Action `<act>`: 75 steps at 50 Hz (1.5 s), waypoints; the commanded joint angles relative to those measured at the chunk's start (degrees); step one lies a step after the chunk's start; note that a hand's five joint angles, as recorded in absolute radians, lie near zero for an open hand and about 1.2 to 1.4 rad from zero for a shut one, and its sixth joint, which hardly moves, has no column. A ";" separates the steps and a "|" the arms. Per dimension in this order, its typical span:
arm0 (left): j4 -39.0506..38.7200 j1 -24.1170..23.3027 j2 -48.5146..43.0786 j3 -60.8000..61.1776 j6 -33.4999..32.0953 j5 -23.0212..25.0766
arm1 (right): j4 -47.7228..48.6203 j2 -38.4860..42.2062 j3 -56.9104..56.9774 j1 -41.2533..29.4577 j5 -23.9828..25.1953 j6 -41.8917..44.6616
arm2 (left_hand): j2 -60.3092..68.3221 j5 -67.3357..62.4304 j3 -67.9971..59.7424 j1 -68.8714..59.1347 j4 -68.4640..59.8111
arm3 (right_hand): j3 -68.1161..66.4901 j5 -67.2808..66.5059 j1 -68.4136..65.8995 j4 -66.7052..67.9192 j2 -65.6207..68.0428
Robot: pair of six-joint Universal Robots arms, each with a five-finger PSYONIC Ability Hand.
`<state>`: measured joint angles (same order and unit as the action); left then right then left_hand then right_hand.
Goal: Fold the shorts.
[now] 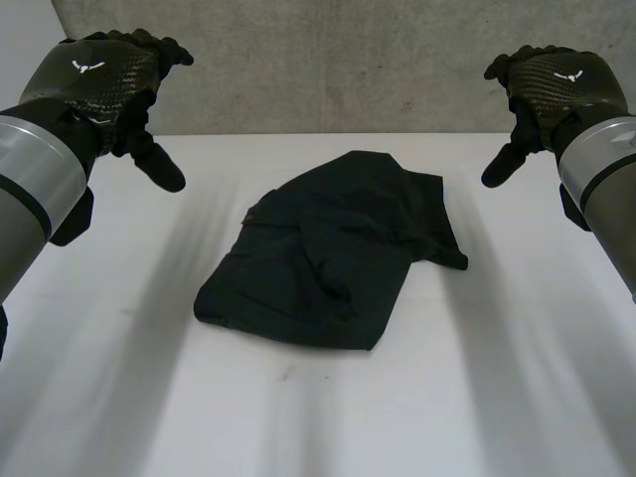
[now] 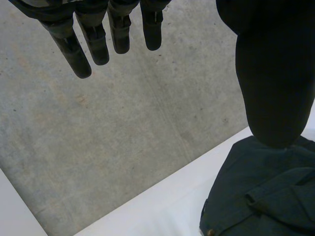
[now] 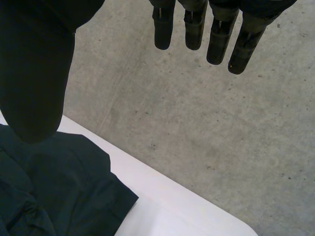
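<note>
shorts (image 1: 333, 253): black, crumpled heap in the middle of the desk (image 1: 119, 397)
left robot hand (image 1: 104, 84): up at 10 o'clock from the shorts, fingers straight, holding nothing
right robot hand (image 1: 556, 84): 2 o'clock, fingers straight too, empty

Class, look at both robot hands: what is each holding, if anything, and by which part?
Nothing is held. The left hand and right hand are open, apart from the shorts.

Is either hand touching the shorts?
No: the left hand and right hand hover open at either side, well clear of the shorts on the table.
</note>
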<state>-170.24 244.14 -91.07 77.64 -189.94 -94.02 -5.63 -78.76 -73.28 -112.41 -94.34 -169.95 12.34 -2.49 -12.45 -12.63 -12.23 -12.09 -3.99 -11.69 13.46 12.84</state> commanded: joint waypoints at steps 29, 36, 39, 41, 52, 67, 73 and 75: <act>-26.90 5.38 -26.70 20.45 -11.68 10.26 | 15.04 1.42 -31.57 9.14 24.91 9.02 | 18.23 -18.08 -18.12 -17.94 -18.34 | 2.09 3.99 1.69 -3.46 -2.84; -26.99 5.12 -32.15 16.58 -12.04 9.91 | 15.39 2.30 -31.93 9.13 24.47 9.54 | 34.63 -34.48 -34.52 -34.34 -34.74 | 2.09 3.99 1.69 -3.46 -2.84; -27.16 5.03 -33.21 14.74 -12.21 9.12 | 15.39 2.30 -32.19 9.13 24.47 9.55 | 67.53 -67.38 -67.42 -67.24 -67.64 | 2.09 3.99 1.69 -3.46 -2.84; -27.51 5.20 -33.12 13.86 -12.56 8.16 | 15.39 2.30 -32.36 9.13 24.47 9.55 | 67.66 -67.51 -67.55 -67.37 -67.77 | 2.09 3.99 1.69 -3.46 -2.84; -45.00 19.78 -18.19 7.18 -13.35 -6.96 | 15.39 2.30 -32.63 8.70 24.56 9.98 | 67.66 -67.51 -67.55 -67.37 -67.77 | 2.09 3.99 1.69 -3.46 -2.84; -46.50 7.24 -20.81 -0.21 -9.67 7.09 | 15.56 2.39 -33.51 8.43 24.47 10.25 | 67.66 -67.51 -67.55 -67.37 -67.77 | 2.09 3.99 1.69 -3.46 -2.84; -44.57 -2.61 -24.06 3.56 -7.03 17.37 | 15.74 2.39 -33.77 8.43 24.38 10.25 | 67.66 -67.51 -67.55 -67.37 -67.77 | 2.09 3.99 1.69 -3.46 -2.84; -42.55 -5.68 -26.00 5.06 -7.11 21.15 | 15.74 2.39 -33.86 8.52 24.38 10.25 | 66.52 -66.37 -66.41 -66.23 -66.63 | 2.09 3.99 1.69 -3.46 -2.84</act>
<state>-216.18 247.81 -112.79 78.60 -198.54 -83.14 10.01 -76.36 -106.90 -103.99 -69.91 -159.68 68.53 -54.03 -68.58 -61.84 -68.90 -12.09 -3.99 -11.69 13.46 12.84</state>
